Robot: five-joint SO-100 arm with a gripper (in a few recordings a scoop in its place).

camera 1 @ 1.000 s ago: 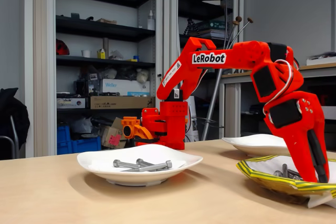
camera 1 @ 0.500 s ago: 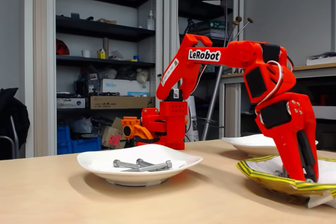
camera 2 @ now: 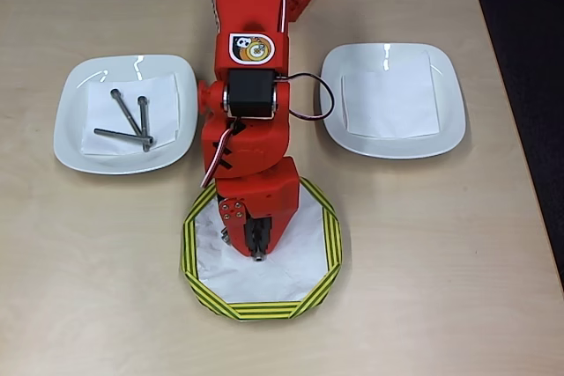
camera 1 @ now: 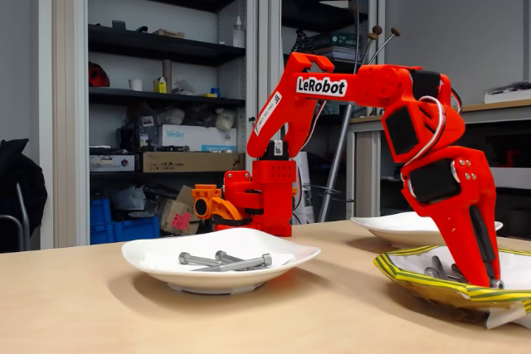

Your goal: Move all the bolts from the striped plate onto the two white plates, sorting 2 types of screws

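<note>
Wooden table [camera 2: 458,244] with the red arm [camera 2: 251,121] reaching down over the striped plate [camera 2: 328,244], its gripper [camera 2: 257,251] lowered to the plate's white centre; the jaws are closed. The overhead view shows the left white plate [camera 2: 70,129] holding three long bolts [camera 2: 128,116] and the right white plate [camera 2: 392,143] holding only a paper sheet. The fixed view from the side shows several bolts in the striped plate [camera 1: 436,269] beside the gripper, hidden under the arm from above.
</note>
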